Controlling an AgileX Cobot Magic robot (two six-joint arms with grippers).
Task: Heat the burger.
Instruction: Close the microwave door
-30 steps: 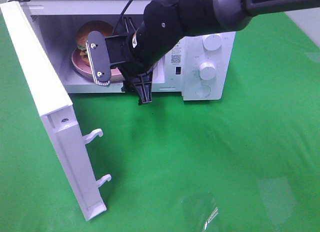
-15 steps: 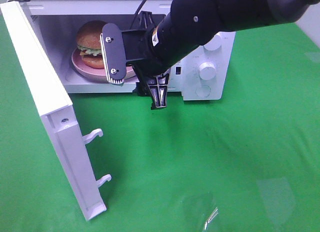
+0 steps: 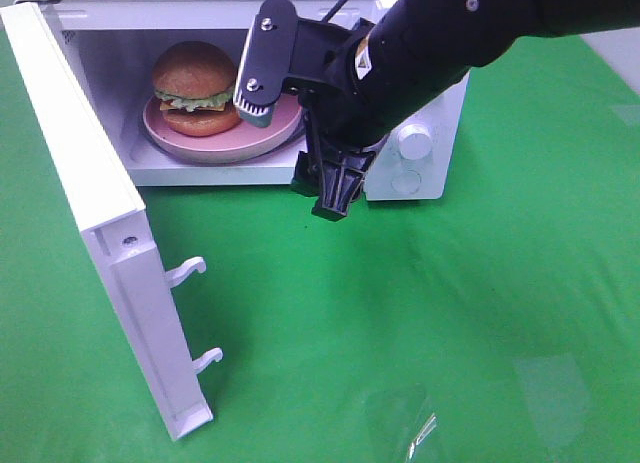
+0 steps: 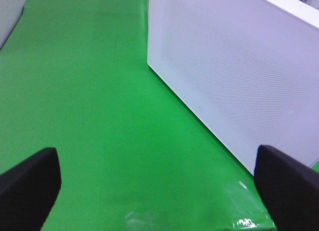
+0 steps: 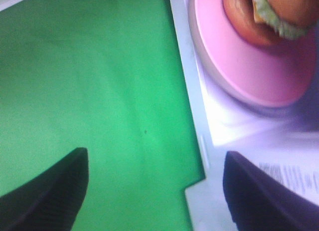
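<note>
The burger, with golden-brown buns and green lettuce, sits on a pink plate inside the open white microwave. My right gripper is open and empty, just in front of the cavity's right part, apart from the plate. In the right wrist view the gripper is spread wide over the microwave's front sill, with the plate and the burger beyond. My left gripper is open and empty above the green cloth, facing the door's outer face. It is out of the exterior view.
The microwave door stands swung wide open at the left, its two latch hooks sticking out. Two knobs sit on the control panel at the right. Green cloth covers the table.
My right gripper has drawn back out of the cavity, up and to the right, away from the plate. The burger and plate now show more fully and have stayed put.
</note>
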